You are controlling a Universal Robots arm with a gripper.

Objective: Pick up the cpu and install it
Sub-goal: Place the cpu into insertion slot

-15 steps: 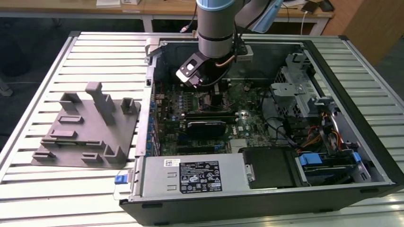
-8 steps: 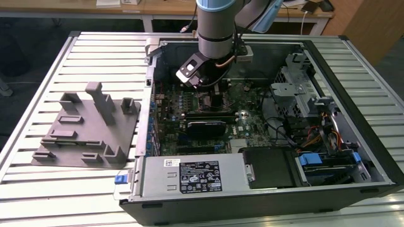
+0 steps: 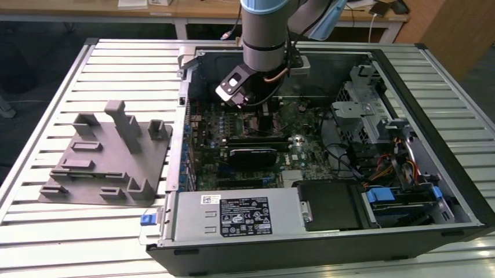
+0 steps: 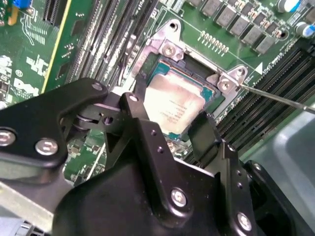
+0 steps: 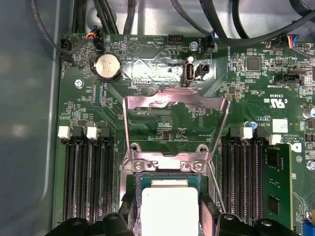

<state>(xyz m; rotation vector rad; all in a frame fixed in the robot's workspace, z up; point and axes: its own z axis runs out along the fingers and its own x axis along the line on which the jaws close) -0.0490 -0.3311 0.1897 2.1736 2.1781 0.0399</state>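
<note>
**CPU lies square in open motherboard socket**

The cpu (image 4: 174, 103), a small flat square chip with a pale, shiny silver metal top and a thin green border, lies flat and face up within the frame of the socket (image 4: 170, 49) on the green motherboard (image 5: 78, 118). Faint print marks its lid. In the first wrist view the cpu (image 5: 170, 209) has its edges parallel to the socket's sides. Two black fingers (image 4: 203, 132) stand open on either side of it. Whether it is fully seated cannot be told. The socket's hinged metal plate (image 5: 174, 105) is swung open beyond it, leaving the chip uncovered.
</note>
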